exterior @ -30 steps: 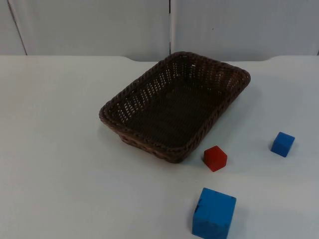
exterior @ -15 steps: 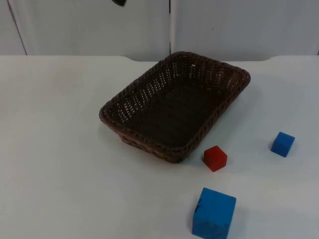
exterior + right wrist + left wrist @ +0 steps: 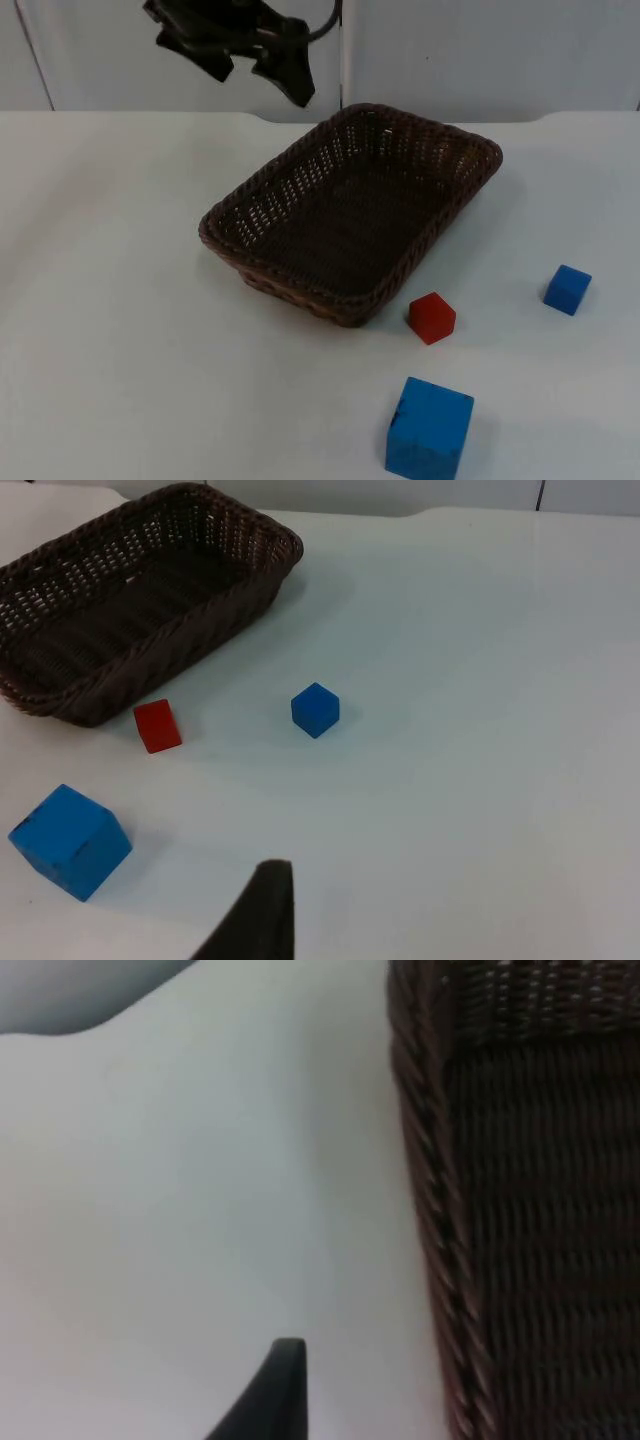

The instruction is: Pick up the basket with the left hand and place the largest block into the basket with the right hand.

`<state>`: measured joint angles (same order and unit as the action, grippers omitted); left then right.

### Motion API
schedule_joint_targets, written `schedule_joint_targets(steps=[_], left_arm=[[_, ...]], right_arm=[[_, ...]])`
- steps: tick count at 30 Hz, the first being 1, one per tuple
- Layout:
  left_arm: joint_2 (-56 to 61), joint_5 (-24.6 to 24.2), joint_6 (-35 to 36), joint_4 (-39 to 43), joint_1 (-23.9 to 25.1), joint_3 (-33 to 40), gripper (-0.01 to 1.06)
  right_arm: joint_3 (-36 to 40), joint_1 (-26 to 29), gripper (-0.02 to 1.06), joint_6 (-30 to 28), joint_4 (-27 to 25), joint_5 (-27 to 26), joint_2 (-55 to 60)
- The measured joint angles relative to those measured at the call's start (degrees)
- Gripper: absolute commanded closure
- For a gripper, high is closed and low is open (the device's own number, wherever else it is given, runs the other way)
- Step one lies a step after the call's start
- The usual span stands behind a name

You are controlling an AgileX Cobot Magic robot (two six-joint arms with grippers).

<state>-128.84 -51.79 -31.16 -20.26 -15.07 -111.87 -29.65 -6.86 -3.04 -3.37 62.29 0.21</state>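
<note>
We see no brand, label or writing on anything here. The basket (image 3: 352, 212), dark brown and woven, sits on the white table (image 3: 110, 300) near its middle, and its long axis runs on a slant in the top view, from the near left up toward the far right by the grey wall (image 3: 480, 50). It stands upright, open side up, with nothing in it.

The large blue block (image 3: 429, 428) lies near the front edge of the table, well apart from the basket. A red block (image 3: 432, 318) sits just beside the basket's near corner, and a small blue block (image 3: 567, 289) lies further right.

The left gripper (image 3: 245, 62) hangs above the table's far edge, near the basket's far left side, fingers apart and touching nothing. Whether the right gripper is open or closed we cannot tell; one fingertip (image 3: 255, 915) shows over bare table near the blocks.
</note>
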Motion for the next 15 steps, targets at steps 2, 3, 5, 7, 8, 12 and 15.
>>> schedule_joint_targets(steps=[2,3,5,7,8,12,15], left_arm=[[-2.52,-0.26,0.05,0.22,0.0,-2.57,0.0],[-2.52,-0.26,0.05,0.22,0.0,-2.57,0.01],[-6.16,-2.1,0.14,0.34,0.0,-6.64,0.02],[-9.47,-4.18,0.37,0.41,0.0,-10.07,0.03],[-10.86,-4.96,0.69,0.41,0.0,-11.45,0.03],[-15.16,-7.03,1.59,0.41,0.0,-15.65,0.03],[-17.02,-7.4,2.32,0.41,0.0,-17.28,0.03]], right_arm=[[0.0,0.0,0.0,0.0,0.0,0.0,0.0],[0.0,0.0,0.0,0.0,0.0,0.0,0.0],[0.0,0.0,0.0,0.0,0.0,0.0,0.0],[0.0,0.0,0.0,0.0,0.0,0.0,0.0],[0.0,0.0,0.0,0.0,0.0,0.0,0.0],[0.0,0.0,0.0,0.0,0.0,0.0,0.0],[0.0,0.0,0.0,0.0,0.11,0.0,0.0]])
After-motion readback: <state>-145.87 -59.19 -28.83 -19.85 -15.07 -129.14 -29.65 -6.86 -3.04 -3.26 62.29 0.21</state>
